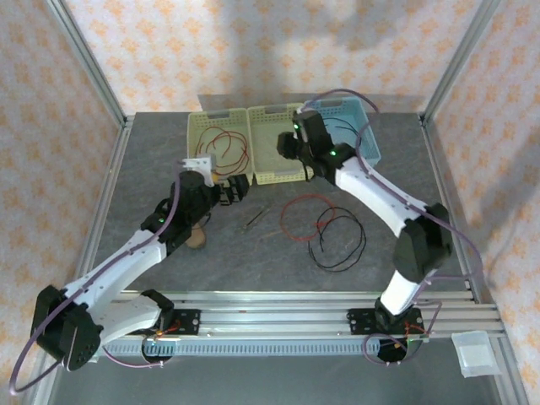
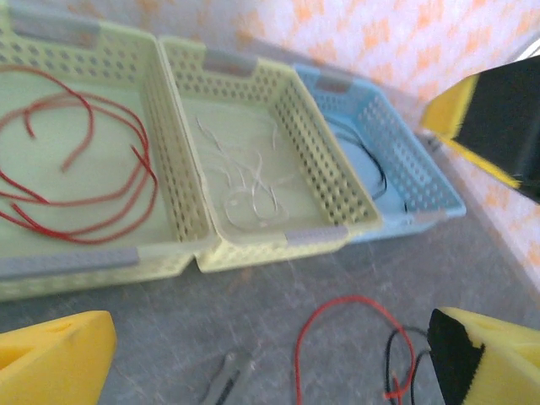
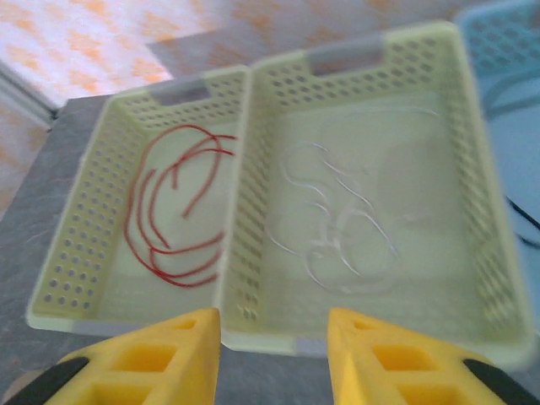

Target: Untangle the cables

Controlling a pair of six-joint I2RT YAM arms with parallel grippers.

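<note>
Top external: right arm [image 1: 371, 190] extended at baskets [image 1: 278, 175] | right fingers [image 3: 152, 359] parted, empty | left fingers [image 2: 51, 359] spread wide

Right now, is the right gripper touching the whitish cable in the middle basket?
Apart. In the right wrist view the right gripper hangs at the middle basket's near rim; the whitish cable lies farther in on its floor.

No writing, label or number can be read anywhere (wallpaper [image 1: 253, 51] merely patterned).
</note>
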